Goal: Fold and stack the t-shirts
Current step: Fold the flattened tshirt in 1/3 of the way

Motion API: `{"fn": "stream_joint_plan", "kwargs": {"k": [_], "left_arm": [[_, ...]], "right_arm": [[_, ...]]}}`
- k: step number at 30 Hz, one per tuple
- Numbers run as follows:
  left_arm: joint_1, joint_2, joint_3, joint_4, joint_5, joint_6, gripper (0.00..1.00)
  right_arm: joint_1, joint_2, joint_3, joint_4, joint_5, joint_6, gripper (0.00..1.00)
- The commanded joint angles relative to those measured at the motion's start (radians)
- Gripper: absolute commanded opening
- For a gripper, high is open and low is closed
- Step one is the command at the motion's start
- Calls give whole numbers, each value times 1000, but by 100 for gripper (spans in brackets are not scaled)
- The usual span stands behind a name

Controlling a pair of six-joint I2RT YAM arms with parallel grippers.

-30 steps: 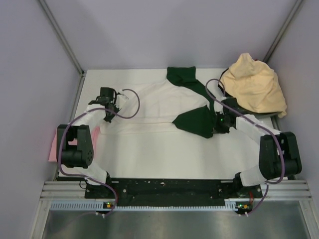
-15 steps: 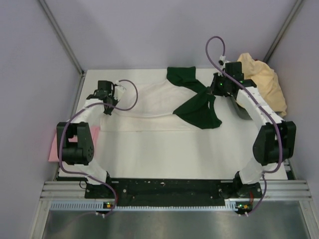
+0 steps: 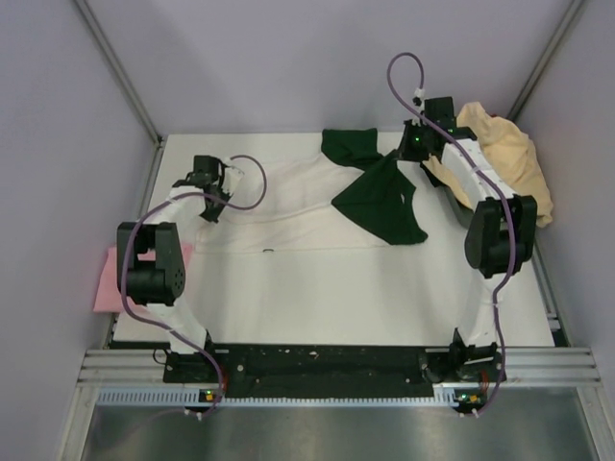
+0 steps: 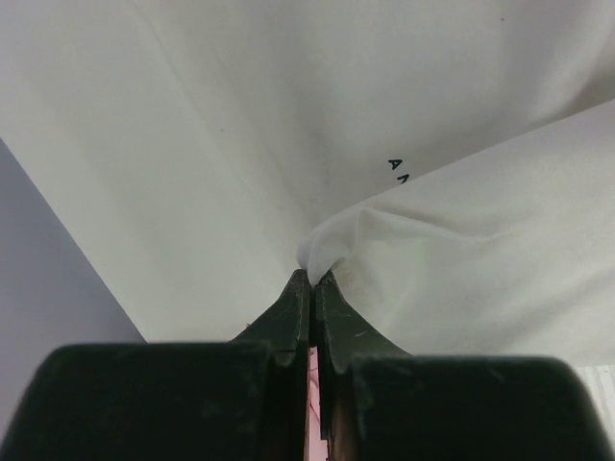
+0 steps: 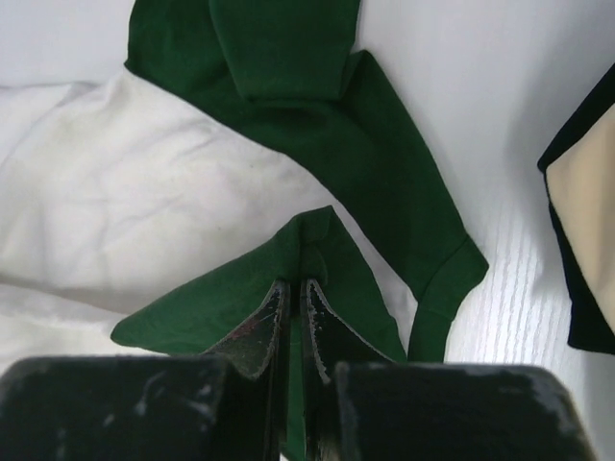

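The white t-shirt with dark green sleeves lies across the back of the table. My left gripper is shut on a pinch of its white cloth at the left edge; black lettering shows near the fold. My right gripper is shut on the dark green cloth and holds it raised near the back right. The pale yellow-tan t-shirt lies bunched at the back right. The pink t-shirt sits at the left edge, partly behind my left arm.
Grey walls close in the table on the left, back and right. The white table surface stretches between the shirt and the arm bases. A dark-edged piece lies at the right of the right wrist view.
My right gripper has carried the green sleeve from the table's middle right up and back toward the far right. My left gripper has moved slightly back with the white cloth.
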Motion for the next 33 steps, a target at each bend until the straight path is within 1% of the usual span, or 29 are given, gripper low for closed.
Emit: {"fn": "stream_joint_plan", "kwargs": {"k": [1,4,6,9,11,12,13,14,16,18,20,22,23,24,25,27,28,29,30,31,33], "left_arm": [[9,21,35,34,-26,-17,1],[9,36,37,48,-63,-27,6],[11,44,43,65,-101,-31,7],[17,56,50,104,-159,-33,15],[23,67,61,143,-198,-30,18],[26,74,69,158,-213,-28,23],[26,83,79,172,-222,-25,26],[55,99,98,177,-230,-28,26],[78,131,153,163,-225,-40,27],[104,165,231,110,-219,-59,27],[117,183,286,57,-201,-66,22],[114,157,287,25,-134,-48,18],[110,125,265,17,-73,-33,18],[103,89,233,14,1,-10,19],[94,55,203,6,55,25,22],[74,-11,135,-44,181,117,33],[66,-45,97,-76,219,166,37],[61,-77,57,-101,256,212,44],[61,-109,20,-119,281,266,48],[61,-137,-18,-135,298,310,49],[61,-174,-90,-148,305,380,52]], "right_arm": [[-25,38,98,21,17,-6,0],[-25,75,118,27,-15,-5,0],[-25,101,133,36,-26,3,0],[-26,141,152,61,-32,14,0],[-25,170,173,66,-32,22,0],[-25,184,186,69,-32,26,0],[-25,196,195,69,-35,31,0],[-25,205,201,73,-34,37,0],[-25,223,219,79,-29,49,0],[-25,243,238,89,-19,71,0],[-25,257,255,98,0,101,0],[-23,277,279,112,11,141,0],[-22,286,297,116,14,159,3],[-19,297,314,115,27,178,11],[-13,300,333,109,40,186,19],[1,300,362,77,92,167,37],[7,296,380,38,124,138,44],[15,285,393,-5,162,106,54],[21,268,400,-52,188,65,64],[27,245,402,-100,205,27,67],[38,179,356,-173,268,-36,69]]}}
